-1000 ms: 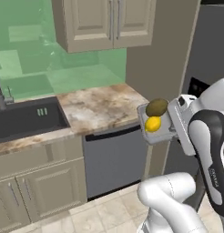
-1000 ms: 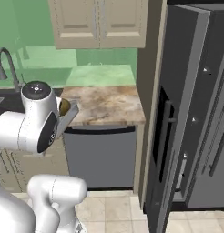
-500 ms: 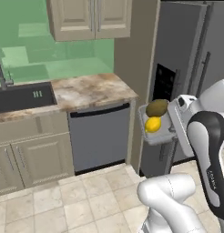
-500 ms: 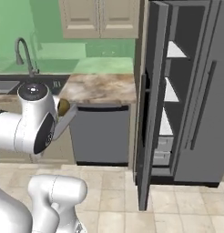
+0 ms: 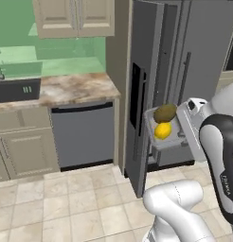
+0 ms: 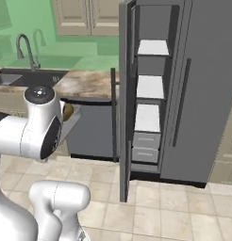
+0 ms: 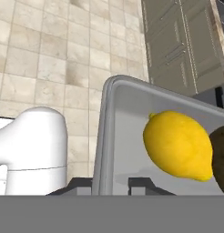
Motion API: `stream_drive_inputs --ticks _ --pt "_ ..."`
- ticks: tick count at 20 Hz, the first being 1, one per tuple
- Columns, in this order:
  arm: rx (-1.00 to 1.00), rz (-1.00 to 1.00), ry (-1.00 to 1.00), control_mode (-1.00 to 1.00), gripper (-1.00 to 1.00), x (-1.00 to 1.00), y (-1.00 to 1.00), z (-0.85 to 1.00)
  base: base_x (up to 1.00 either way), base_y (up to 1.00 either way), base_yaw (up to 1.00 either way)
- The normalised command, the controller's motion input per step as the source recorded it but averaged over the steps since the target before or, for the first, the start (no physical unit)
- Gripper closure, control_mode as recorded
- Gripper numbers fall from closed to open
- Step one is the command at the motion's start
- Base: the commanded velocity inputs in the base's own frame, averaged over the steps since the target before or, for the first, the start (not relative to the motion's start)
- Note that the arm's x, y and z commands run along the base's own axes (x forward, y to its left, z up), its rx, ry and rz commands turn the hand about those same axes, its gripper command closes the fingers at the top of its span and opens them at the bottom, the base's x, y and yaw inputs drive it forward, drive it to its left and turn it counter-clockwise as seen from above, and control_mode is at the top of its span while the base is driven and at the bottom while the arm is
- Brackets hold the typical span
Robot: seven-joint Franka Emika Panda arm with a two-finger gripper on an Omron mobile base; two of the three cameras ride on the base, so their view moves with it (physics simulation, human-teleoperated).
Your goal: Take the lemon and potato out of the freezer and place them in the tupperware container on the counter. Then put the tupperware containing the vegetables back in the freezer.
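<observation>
We are carrying the tupperware container point(image 5: 171, 140) in the air in front of the open freezer point(image 6: 148, 99), and both vegetables are sitting inside it. The lemon point(image 5: 162, 130) is lying on the tray floor, and the potato point(image 5: 165, 113) is resting right beside it, touching it on the side nearer the freezer in the left base view. In the hand view the lemon point(image 7: 178, 144) is filling the middle of the grey tray point(image 7: 114, 132) while the potato point(image 7: 220, 157) is showing as a dark curve at the right edge.

Our gripper point(image 7: 110, 183) is clamped tight on the near wall of the container, one dark fingertip on each side of the rim, so the jaws are closed on the tray wall. In the left base view the white hand is pressing against the tray's right end.

The freezer door point(image 6: 124, 101) is standing swung out toward us, with its long dark bar handle point(image 6: 113, 113) on the outside face. Inside we are seeing three white shelves point(image 6: 149, 87) stacked above two small drawers point(image 6: 145, 147). To the left, the counter point(image 5: 59, 89) is running above a dark dishwasher front point(image 5: 83, 134), with the sink point(image 5: 18, 90) and faucet point(image 6: 26, 49) farther along. The container is hanging well clear of the counter, over the tiled floor point(image 5: 66, 198).
</observation>
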Motion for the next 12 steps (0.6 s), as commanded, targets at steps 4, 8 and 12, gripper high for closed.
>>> stream_drive_inputs --ticks 4,8,12 --pt "0.0 0.0 0.0 1.0 1.0 0.0 0.0 0.0 -1.0 -1.0 0.15" --pt "0.0 0.0 0.0 1.0 1.0 0.0 0.0 0.0 -0.81 -1.0 0.07" --pt "0.0 0.0 0.0 1.0 1.0 0.0 0.0 0.0 -0.44 -0.92 0.0"
